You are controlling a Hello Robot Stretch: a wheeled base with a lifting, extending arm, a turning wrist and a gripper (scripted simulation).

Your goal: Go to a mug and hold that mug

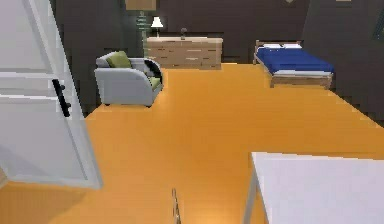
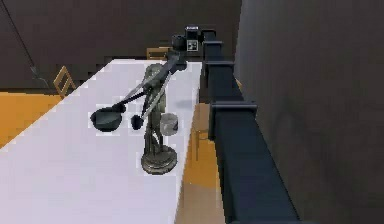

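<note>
Looking ahead: a plain orange floor point(image 1: 220, 120) runs back to a dark wall.
Door: a white panelled door with a black handle point(image 1: 40, 100) stands at the forward view's left.
Armchair: a grey upholstered armchair with a green cushion point(image 1: 128, 80) sits on the floor beyond the door.
Dresser: a low light-wood dresser point(image 1: 183, 52) stands against the back wall, with a small white-shaded lamp point(image 1: 157, 22) on its left end.
Bed: a wooden-framed bed with a blue cover point(image 1: 292, 63) lies at the far right.
Near corner: a white tabletop corner point(image 1: 320, 190) fills the forward view's lower right.
Table: a long white table point(image 2: 60, 170) stretches away in the arm side view.
Chairs: a light wooden chair point(image 2: 65, 78) stands at the table's left side and another wooden chair point(image 2: 157, 52) at its far end.
Statue: a dark bronze-coloured figure statue on a round base point(image 2: 157, 150) stands upright on the table near its right edge.
Task's thing: a small pale grey cup-like thing point(image 2: 170, 124) stands on the table just beside the statue, on its right, close to the table's edge.
Arm: the dark square arm bar point(image 2: 235, 140) rises along the table's right side.
Gripper: the dark two-finger gripper point(image 2: 120, 115) reaches down-left over the tabletop, its thin fingers point(image 2: 150, 85) crossing in front of the statue's upper part; its state cannot be told, nor whether it holds anything.
</note>
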